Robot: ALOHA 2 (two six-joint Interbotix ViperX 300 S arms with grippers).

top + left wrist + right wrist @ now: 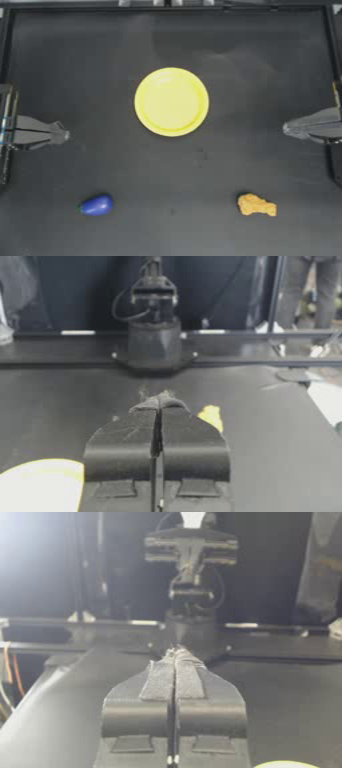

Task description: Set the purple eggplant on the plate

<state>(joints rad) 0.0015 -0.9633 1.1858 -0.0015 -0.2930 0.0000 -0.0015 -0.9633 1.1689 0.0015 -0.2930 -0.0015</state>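
Eggplant (97, 205) off plate (171, 102); L tool (65, 134), R tool (286, 128) closed, empty.

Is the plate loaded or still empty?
Empty. The plate shows bare yellow in the top view; the purple eggplant lies on the table nearer the parked left claw, both claws shut.
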